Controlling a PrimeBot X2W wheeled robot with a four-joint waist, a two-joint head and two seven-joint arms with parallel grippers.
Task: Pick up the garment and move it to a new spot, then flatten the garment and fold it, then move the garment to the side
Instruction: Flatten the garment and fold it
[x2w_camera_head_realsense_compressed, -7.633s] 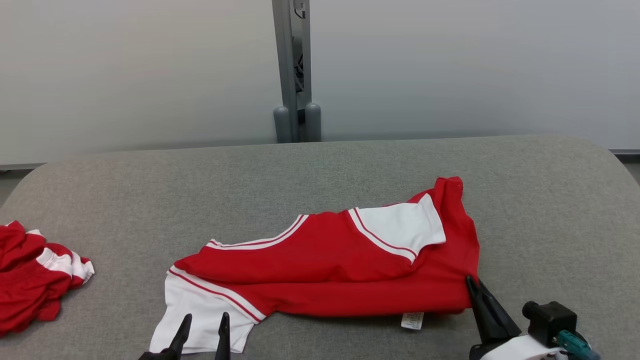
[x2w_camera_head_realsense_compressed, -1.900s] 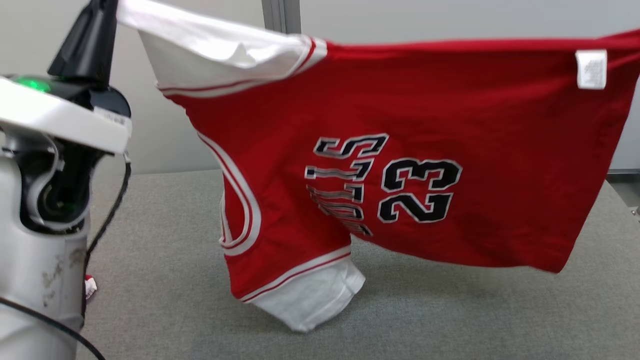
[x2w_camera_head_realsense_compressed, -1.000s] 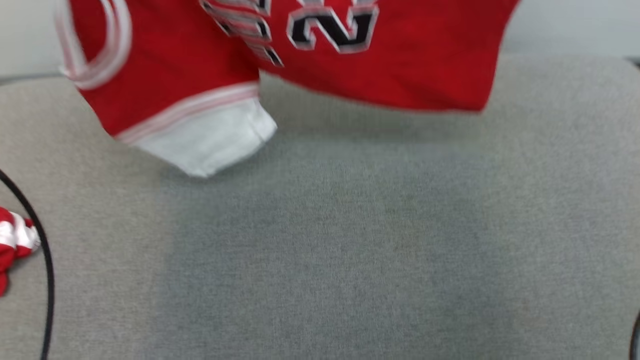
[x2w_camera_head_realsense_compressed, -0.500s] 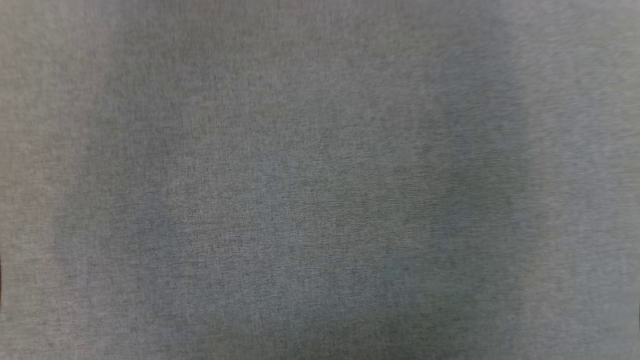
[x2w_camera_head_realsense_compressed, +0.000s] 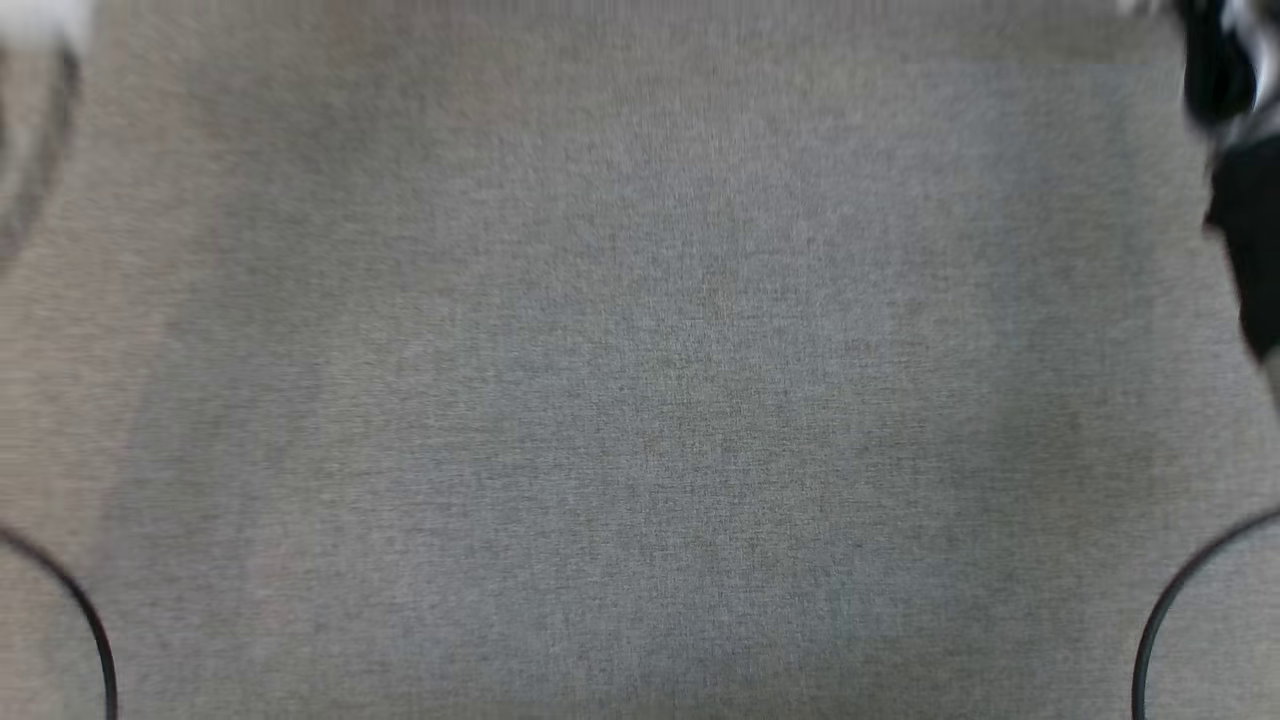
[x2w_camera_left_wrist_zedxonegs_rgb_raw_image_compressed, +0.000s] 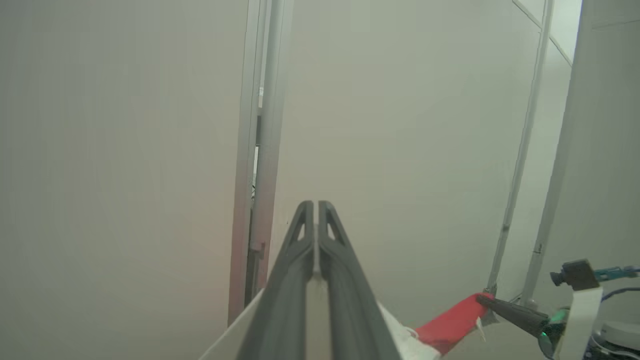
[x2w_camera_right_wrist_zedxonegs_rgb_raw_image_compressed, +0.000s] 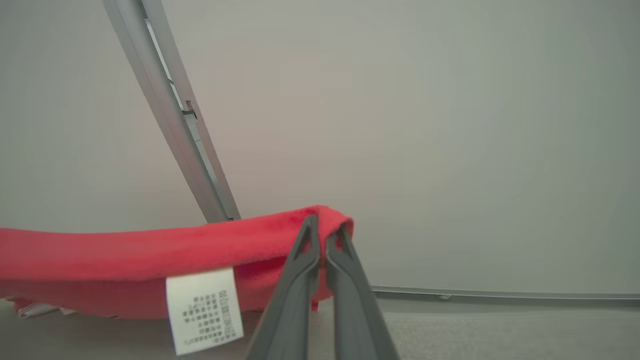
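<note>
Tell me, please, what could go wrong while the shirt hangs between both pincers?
The right pincer pinches only a small fold at the edge of the shirt, so the cloth might slip out. The left pincer holds a white part, and the shirt sags between them, so it may land creased on the table.

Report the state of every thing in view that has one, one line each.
Red T-shirt with white sleeves, held in the air, stretched between both grippers.
Left gripper, shut on the shirt's white cloth.
Right gripper, shut on the shirt's red edge.
White care label, hanging loose from the shirt.
</note>
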